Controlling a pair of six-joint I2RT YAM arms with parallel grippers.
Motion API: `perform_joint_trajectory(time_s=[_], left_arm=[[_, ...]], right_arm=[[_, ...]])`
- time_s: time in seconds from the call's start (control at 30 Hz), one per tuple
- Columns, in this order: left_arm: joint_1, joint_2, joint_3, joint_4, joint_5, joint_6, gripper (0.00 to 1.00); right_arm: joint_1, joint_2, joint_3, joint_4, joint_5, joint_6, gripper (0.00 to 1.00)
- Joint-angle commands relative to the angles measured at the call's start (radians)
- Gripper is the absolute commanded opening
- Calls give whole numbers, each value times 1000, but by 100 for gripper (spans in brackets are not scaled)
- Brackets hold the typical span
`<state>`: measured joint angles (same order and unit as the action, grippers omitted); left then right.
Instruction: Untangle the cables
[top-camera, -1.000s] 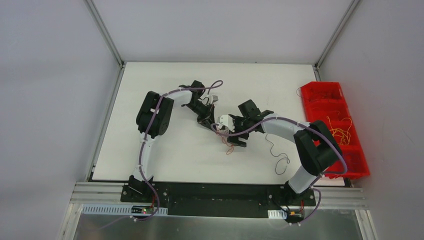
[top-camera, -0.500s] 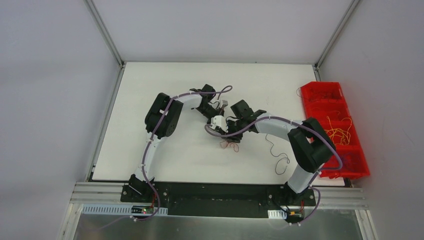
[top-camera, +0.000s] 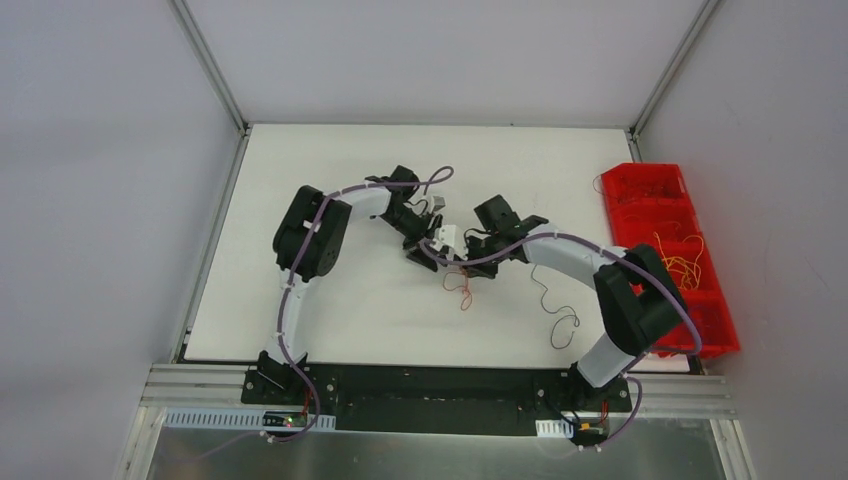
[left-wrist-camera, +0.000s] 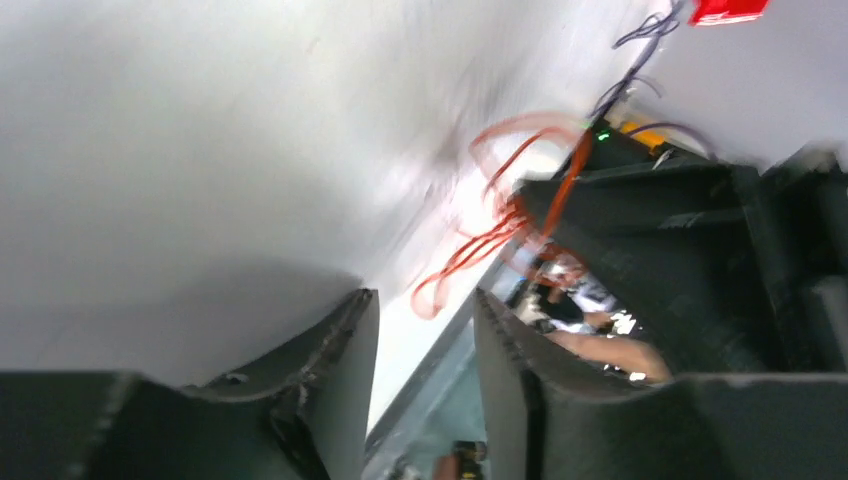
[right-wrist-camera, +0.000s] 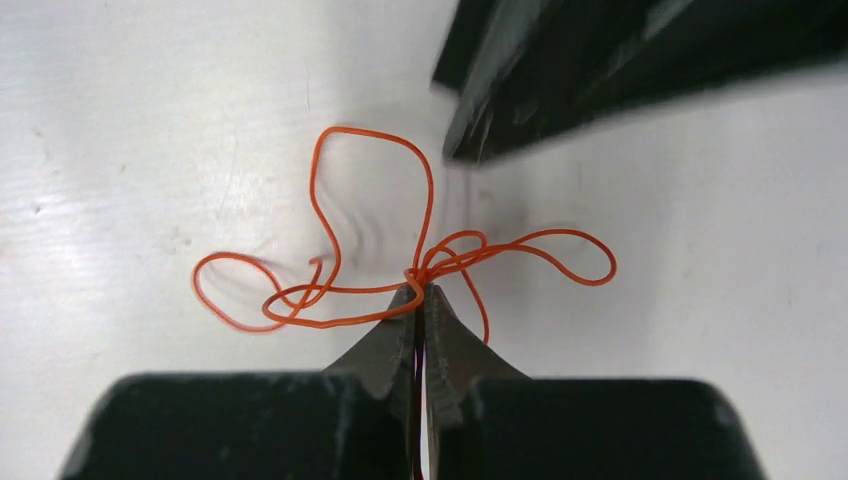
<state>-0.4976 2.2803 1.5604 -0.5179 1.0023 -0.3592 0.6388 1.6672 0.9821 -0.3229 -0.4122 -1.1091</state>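
Right gripper (right-wrist-camera: 420, 296) clamps the orange cables (right-wrist-camera: 417, 272) at their crossing; left gripper (left-wrist-camera: 422, 312), just beside the cables, has jaws apart.

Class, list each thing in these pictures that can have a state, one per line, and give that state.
Tangle of thin orange wires, pinched at its knot, loops spread over the white table.
Right claw, shut on that tangle.
Left claw, open, gripping nothing.
Thin dark wire, lying loose on the table, untouched.
Red plastic divided bin, holding thin yellow wires in one compartment.
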Motion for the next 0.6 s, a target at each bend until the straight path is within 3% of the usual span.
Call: perform_joint_trajectory(time_s=[0.0, 0.13, 0.23, 0.3, 0.4, 0.57], left_arm=[[107, -172, -66, 3, -101, 79, 50], [206, -251, -95, 2, -114, 88, 64], [259, -280, -99, -2, -102, 100, 83], [272, -290, -90, -18, -104, 120, 85], [273, -290, -63, -51, -107, 134, 99], [274, -261, -13, -61, -102, 106, 99]], right_arm=[[-82, -129, 63, -184, -45, 93, 0], [-203, -169, 170, -338, -80, 188, 0], [-312, -182, 259, -448, -97, 259, 0], [-375, -175, 332, -523, -60, 311, 0], [-464, -142, 471, -628, 57, 410, 0], [-685, -110, 656, -790, 202, 588, 0]])
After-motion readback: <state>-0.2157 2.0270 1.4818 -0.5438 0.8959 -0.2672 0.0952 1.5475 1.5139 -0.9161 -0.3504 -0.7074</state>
